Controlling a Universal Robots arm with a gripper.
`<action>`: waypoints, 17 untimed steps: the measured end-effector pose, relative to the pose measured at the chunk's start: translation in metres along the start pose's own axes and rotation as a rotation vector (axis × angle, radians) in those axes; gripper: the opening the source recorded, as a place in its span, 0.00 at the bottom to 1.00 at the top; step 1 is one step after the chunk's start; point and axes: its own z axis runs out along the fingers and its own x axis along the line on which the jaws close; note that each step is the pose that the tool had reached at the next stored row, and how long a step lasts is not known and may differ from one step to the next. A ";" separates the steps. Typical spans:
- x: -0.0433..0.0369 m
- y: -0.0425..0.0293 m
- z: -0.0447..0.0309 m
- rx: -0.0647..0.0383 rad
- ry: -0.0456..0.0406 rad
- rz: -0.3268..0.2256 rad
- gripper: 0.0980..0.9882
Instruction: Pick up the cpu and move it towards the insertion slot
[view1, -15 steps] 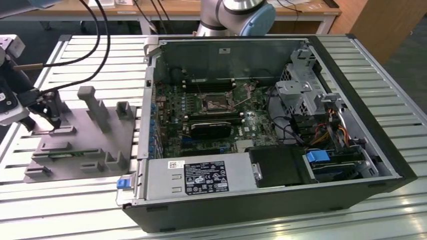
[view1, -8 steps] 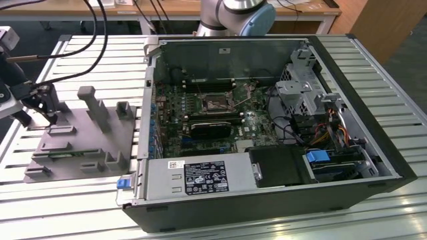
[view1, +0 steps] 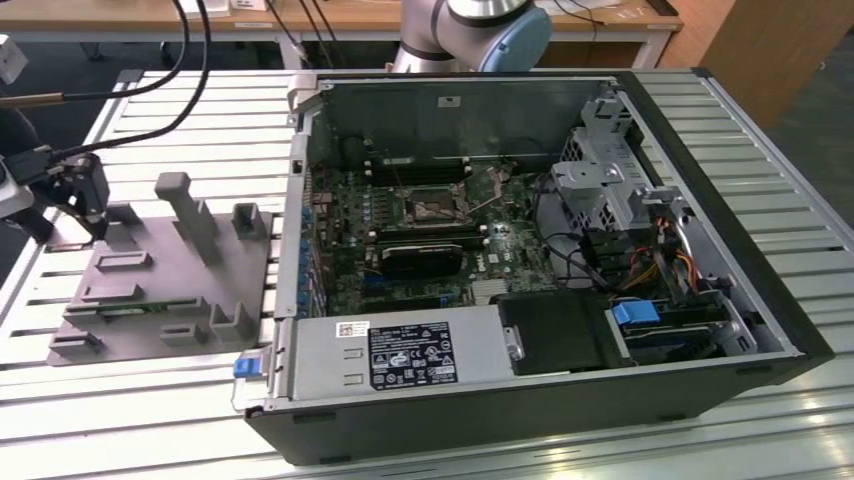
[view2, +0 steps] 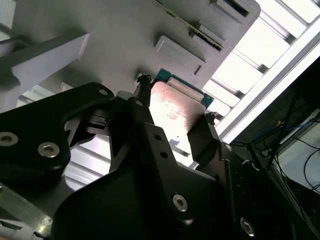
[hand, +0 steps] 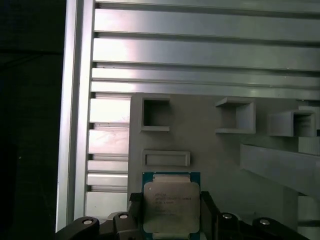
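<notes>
**While the claw is pinching the cpu, the insertion slot is sitting well apart**

Where writing is showing, it is lying in two places. In the first wrist view, several lines of dark print are running across the chip's silvery metal top. In the exterior view, a large black label crowded with print and symbols is sitting on the grey power supply box, with a smaller white sticker just left of its top corner.

In both wrist views the black fingers are standing on two opposite sides of the chip and pressing against its edges, so the cpu is lying between them. Its green rim is peeking out around the metal top. The grey fixture plate with its square pockets is lying directly beneath. Whether the chip is sitting in the plate or hanging just clear of it cannot be told.

In the exterior view the claw is hanging over the plate at the exterior view's left. The slot is lying on the board inside the open computer case towards the exterior view's right. Both plate and case are resting on the slatted metal tabletop.
</notes>
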 end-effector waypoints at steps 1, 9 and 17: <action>-0.0001 0.0001 -0.0025 0.000 -0.0003 0.000 0.50; -0.0007 0.0013 -0.0292 0.000 -0.0023 0.000 0.50; -0.0014 0.0026 -0.0591 0.000 -0.0065 0.000 0.50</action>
